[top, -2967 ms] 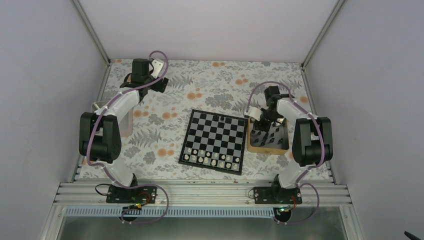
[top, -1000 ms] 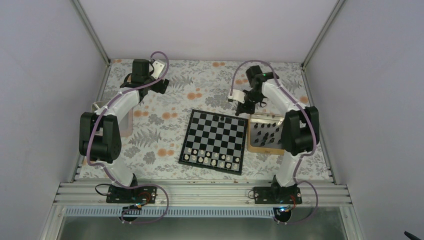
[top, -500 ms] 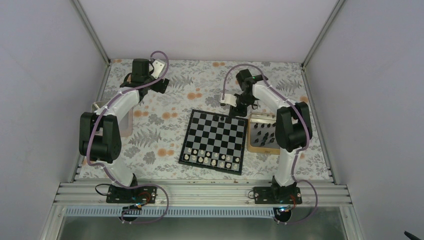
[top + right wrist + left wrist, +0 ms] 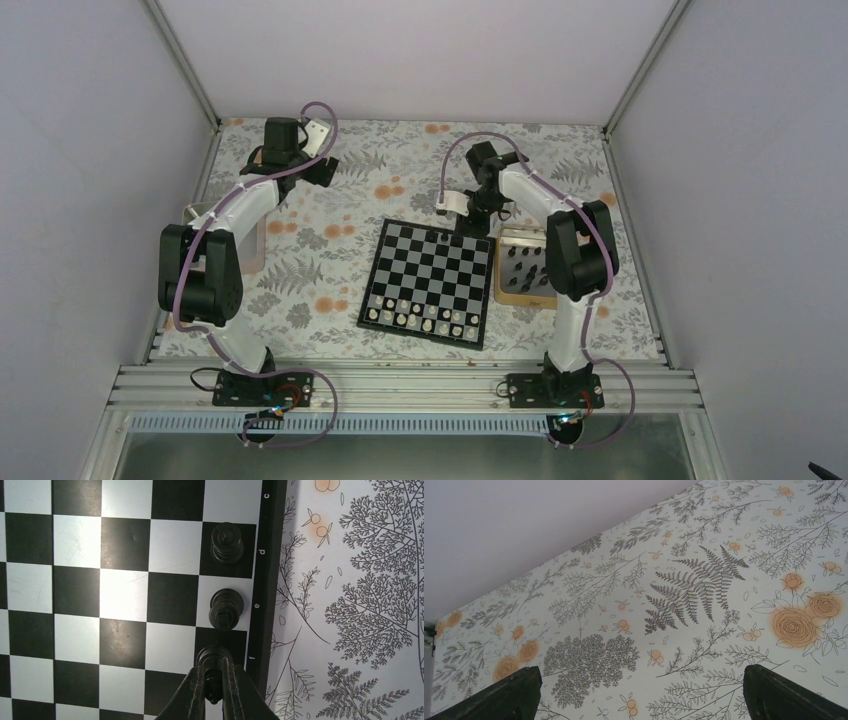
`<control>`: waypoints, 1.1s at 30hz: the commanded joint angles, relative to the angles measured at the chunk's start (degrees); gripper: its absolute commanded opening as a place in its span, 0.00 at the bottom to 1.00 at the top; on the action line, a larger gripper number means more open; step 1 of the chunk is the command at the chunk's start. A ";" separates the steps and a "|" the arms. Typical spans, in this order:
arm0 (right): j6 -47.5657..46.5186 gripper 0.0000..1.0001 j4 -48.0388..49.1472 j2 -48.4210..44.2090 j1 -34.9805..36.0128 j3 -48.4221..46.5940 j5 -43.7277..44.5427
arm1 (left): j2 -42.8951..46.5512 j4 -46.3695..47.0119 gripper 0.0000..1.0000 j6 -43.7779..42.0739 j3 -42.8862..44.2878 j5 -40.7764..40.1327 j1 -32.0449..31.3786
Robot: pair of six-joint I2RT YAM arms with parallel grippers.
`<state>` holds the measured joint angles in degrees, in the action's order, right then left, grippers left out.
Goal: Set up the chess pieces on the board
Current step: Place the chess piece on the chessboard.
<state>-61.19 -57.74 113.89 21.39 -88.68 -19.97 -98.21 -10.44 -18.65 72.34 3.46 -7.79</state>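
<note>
Along the board's (image 4: 430, 270) far edge, two chess pieces (image 4: 226, 608) stood just beside the right gripper (image 4: 215, 674); the tray (image 4: 522, 298) walled the board's right side.

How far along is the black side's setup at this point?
Done: two black pieces stand on the board's edge row, at d and e. In hand: the right gripper, jaws shut on a third piece, at the f square. Left: the other black chessmen in the tray.
</note>
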 commanded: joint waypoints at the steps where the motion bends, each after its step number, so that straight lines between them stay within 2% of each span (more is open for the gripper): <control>1: 0.50 0.07 0.69 1.83 0.58 -0.44 0.71 | -0.66 -0.25 1.00 -0.15 1.32 0.42 -0.02; 13: 0.54 0.10 1.09 2.72 0.58 0.08 1.26 | -0.75 -0.03 1.00 -0.24 0.91 0.75 -0.03; 21: 0.96 0.37 1.99 0.25 0.26 0.43 0.71 | -0.95 0.07 1.00 -0.24 0.88 0.75 -0.03; 24: 0.64 0.41 1.15 -1.78 -0.30 0.33 -0.17 | -1.10 0.01 1.00 -0.29 0.88 0.69 -0.03; 27: 0.59 0.41 -0.37 -4.78 -1.51 0.84 -0.52 | -1.19 -0.09 1.00 -0.24 1.05 0.67 -0.02; 33: -0.48 0.39 -3.56 -11.41 -8.32 3.94 0.74 | -1.29 -0.43 1.00 -0.24 1.40 0.63 -0.03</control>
<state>-60.47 -57.95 107.68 17.76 -86.83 -19.22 -98.83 -10.44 -18.68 72.31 3.49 -7.79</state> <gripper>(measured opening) 0.399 0.999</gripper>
